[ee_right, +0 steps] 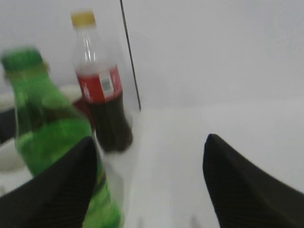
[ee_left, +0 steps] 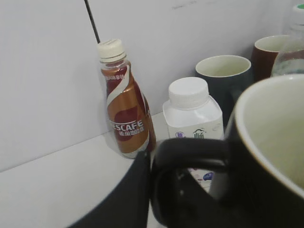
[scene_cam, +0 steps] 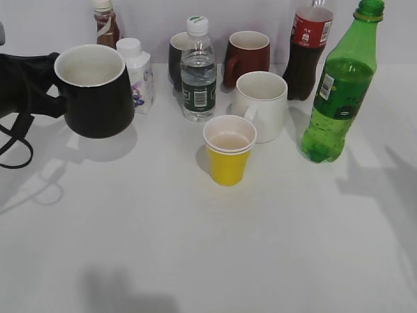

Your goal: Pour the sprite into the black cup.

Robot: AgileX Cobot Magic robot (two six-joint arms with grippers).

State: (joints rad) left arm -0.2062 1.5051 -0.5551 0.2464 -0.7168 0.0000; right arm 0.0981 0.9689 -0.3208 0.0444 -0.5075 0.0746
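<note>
The sprite (scene_cam: 342, 85) is a tall green bottle standing upright at the right of the table; it also shows in the right wrist view (ee_right: 45, 128), blurred, at the left. The black cup (scene_cam: 94, 91) is held a little above the table at the left, upright, white inside. My left gripper (scene_cam: 52, 98) is shut on its black handle (ee_left: 190, 152). My right gripper (ee_right: 149, 147) is open and empty, with the sprite just beyond its left finger; it is outside the exterior view.
A yellow paper cup (scene_cam: 228, 153) stands mid-table. Behind it are a white mug (scene_cam: 260, 104), a clear water bottle (scene_cam: 197, 68), a dark mug (scene_cam: 176, 59), a dark red mug (scene_cam: 247, 57), a cola bottle (scene_cam: 307, 49), a white milk bottle (scene_cam: 138, 75) and a Nescafe bottle (ee_left: 124, 104).
</note>
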